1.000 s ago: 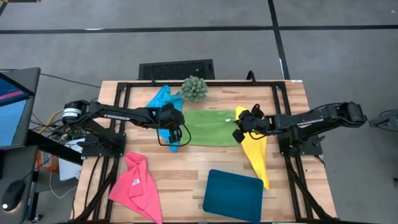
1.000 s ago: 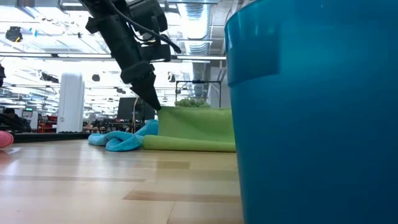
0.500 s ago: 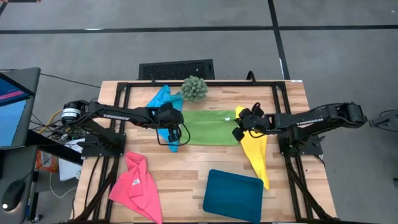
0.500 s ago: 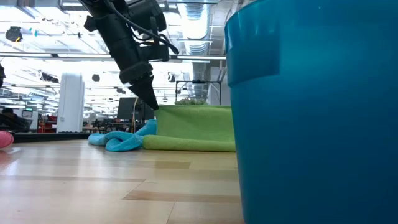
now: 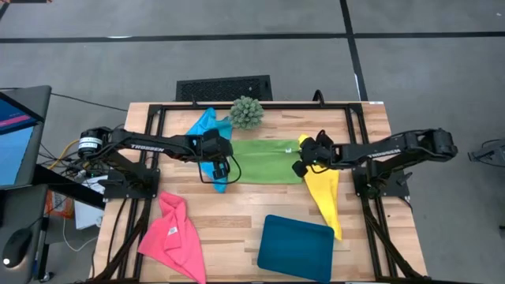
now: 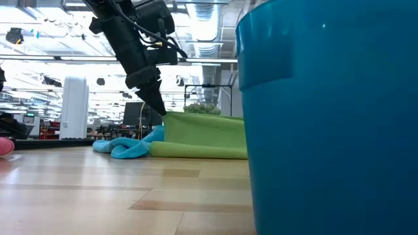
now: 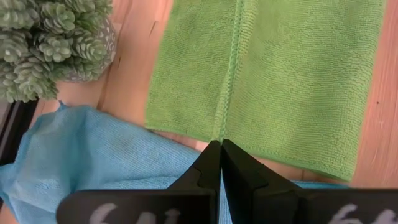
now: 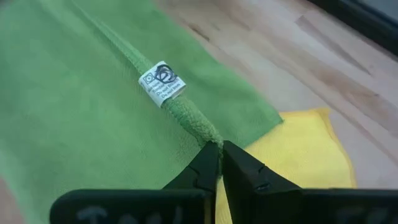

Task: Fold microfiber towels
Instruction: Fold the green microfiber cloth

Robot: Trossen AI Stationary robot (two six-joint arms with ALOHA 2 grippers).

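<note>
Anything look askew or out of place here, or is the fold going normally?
Nothing stands out. The left gripper and right gripper each pinch an edge of the green towel, lifting it evenly. The blue, yellow and pink towels lie crumpled, unfolded.

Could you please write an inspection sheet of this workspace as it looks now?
Surface: wooden table.
Job's things: green towel lifted along one edge; blue towel bunched; yellow towel; pink towel.
Clutter: teal bin; spiky plant.
Grippers: left gripper and right gripper each shut on the green towel's edge.
Cables: bundle at left arm's base.
Surroundings: grey floor, monitor.
</note>
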